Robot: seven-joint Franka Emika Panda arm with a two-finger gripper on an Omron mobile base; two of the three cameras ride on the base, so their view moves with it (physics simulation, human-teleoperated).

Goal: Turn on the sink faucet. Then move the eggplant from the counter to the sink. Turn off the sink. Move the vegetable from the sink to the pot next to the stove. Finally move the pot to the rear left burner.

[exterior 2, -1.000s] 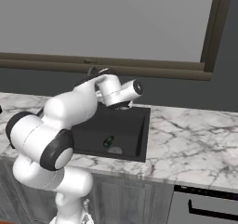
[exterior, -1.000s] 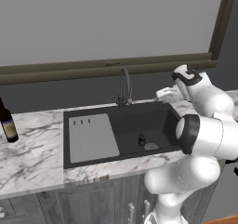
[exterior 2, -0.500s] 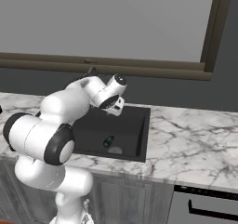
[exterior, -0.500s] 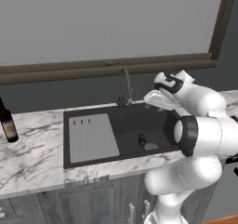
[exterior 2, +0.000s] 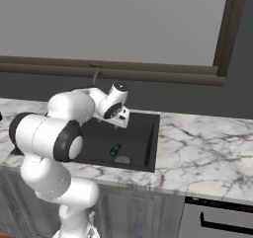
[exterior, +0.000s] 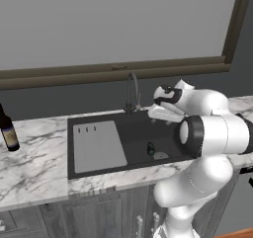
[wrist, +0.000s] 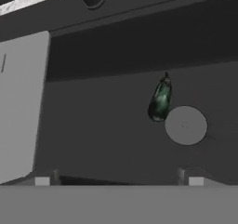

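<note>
Kitchen: marble counter [exterior: 34,158] w/ sink [exterior: 99,121], faucet [exterior: 131,91], window [exterior: 113,24].

You face a marble surface [exterior 2: 197,143] on grey cabinets [exterior: 64,215]. Behind it, a dark-framed window [exterior: 118,29] spans the dark wall [exterior 2: 197,101].

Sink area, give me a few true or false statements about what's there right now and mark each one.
1. The eggplant lies in the sink basin. True.
2. The eggplant is on top of the drain. False: it lies beside it.
3. The gripper holds the eggplant. False: its fingers are spread wide with nothing between them.
4. A bottle stands on the counter left of the sink. True.
5. The faucet stands behind the basin. True.
</note>
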